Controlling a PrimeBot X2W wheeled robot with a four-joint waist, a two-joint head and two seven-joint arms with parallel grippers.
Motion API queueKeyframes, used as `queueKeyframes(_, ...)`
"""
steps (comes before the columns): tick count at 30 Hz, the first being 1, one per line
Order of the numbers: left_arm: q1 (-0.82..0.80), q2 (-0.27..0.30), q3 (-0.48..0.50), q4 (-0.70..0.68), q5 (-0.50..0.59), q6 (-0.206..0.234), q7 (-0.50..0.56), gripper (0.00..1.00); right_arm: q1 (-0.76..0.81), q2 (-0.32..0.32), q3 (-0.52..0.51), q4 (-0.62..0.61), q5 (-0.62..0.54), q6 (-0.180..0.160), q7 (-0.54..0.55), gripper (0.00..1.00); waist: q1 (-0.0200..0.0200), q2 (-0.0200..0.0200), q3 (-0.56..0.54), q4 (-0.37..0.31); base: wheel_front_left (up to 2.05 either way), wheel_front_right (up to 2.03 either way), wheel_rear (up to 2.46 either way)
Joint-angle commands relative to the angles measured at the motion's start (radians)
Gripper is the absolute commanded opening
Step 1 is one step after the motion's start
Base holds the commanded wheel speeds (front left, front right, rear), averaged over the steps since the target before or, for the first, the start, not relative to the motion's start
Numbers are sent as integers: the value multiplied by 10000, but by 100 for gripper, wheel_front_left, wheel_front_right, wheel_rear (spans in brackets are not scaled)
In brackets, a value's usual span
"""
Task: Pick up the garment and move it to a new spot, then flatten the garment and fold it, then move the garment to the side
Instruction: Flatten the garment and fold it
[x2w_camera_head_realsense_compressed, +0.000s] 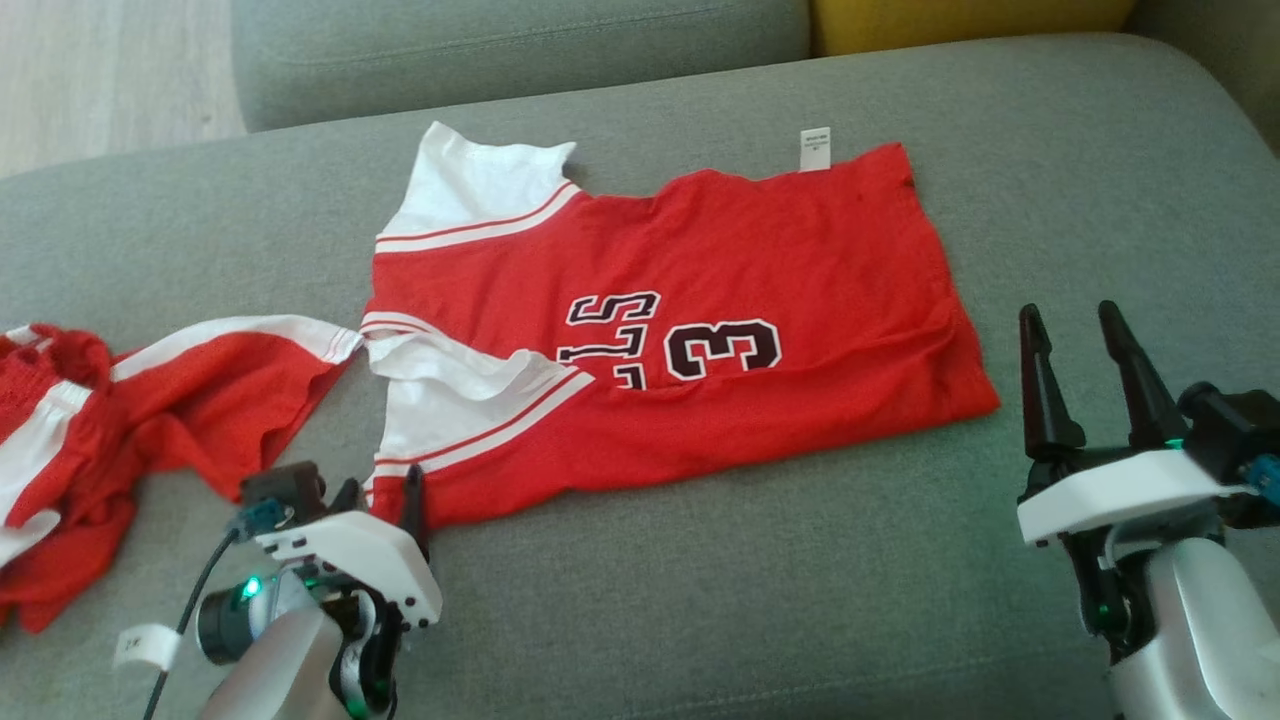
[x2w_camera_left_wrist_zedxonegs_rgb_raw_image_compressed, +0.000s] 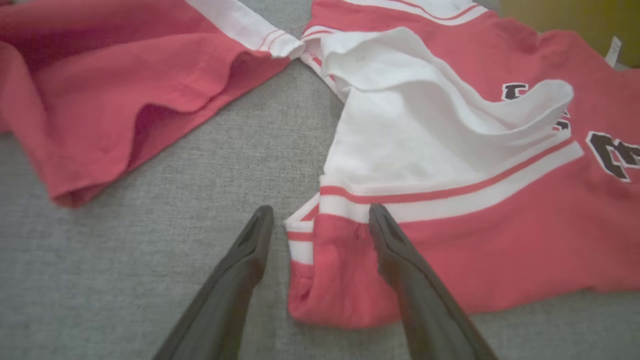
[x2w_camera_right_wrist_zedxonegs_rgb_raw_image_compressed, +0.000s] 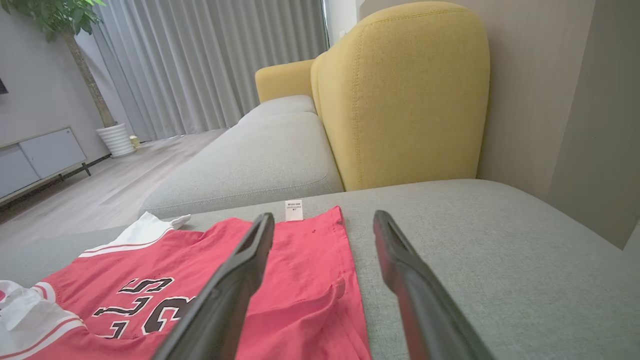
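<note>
Likely folding: beside the shorts (x2w_camera_head_realsense_compressed: 150, 420), your left end effector (x2w_camera_left_wrist_zedxonegs_rgb_raw_image_compressed: 320, 210), fingers apart, straddles the near-left corner of the jersey (x2w_camera_head_realsense_compressed: 720, 290), which lies on the sofa (x2w_camera_head_realsense_compressed: 700, 620); pinch that corner next. Your right end effector (x2w_camera_head_realsense_compressed: 1068, 312) hovers right of it, also apart.

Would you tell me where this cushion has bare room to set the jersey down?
Bare cushion lies in front of the jersey between left gripper and right gripper, and past its hem at right. Crowded at left, where the shorts lie right beside it.
</note>
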Motion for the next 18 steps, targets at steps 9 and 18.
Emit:
queueKeyframes(9, -575, 198, -278, 411, -87, -823, 1110, 0, -302, 105, -80, -409, -232, 35, 7, 100, 0, 0, 101, -95, 0, 0, 0)
queueKeyframes(18, -944, 429, 97, -285, 41, -527, -210, 0, -390, 517, -570, 351, -368, 35, 904, 100, 0, 0, 243, 221, 0, 0, 0)
